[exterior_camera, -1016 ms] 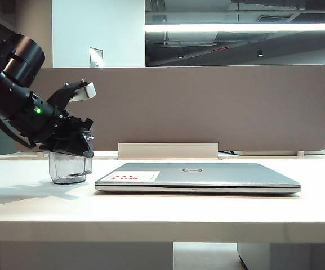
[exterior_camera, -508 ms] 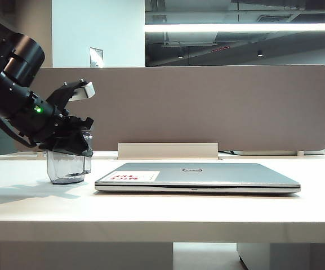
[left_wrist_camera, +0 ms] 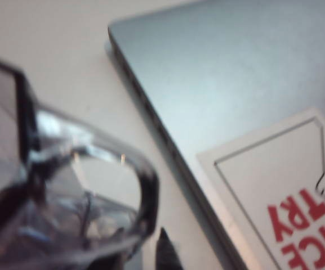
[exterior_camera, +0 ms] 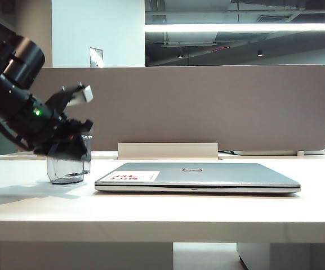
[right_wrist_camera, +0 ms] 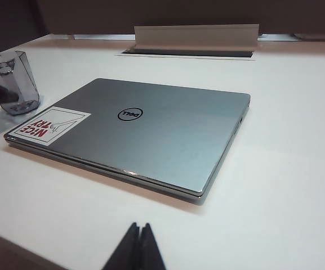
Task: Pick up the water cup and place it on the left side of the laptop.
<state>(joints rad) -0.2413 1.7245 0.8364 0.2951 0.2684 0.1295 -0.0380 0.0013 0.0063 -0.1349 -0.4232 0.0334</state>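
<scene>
We see a white counter (exterior_camera: 168, 205) before a beige partition (exterior_camera: 207, 107). The water cup (exterior_camera: 67, 167) stands just left of the closed laptop (exterior_camera: 199, 175). Left gripper (exterior_camera: 72, 143) sits at the cup's rim, grip unclear; right gripper (right_wrist_camera: 136, 247) is pressed closed, near the laptop's front.

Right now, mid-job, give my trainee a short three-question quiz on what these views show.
1. True or false: the water cup stands on the table, left of the laptop in the exterior view.
2. The laptop's lid is: A open, B closed, C propped halfway.
3. Which gripper is at the cup, and where is the other?

Key
1. True.
2. B.
3. The left gripper is at the cup's rim; the right gripper hangs over the near table edge, fingertips together, away from the cup.
</scene>
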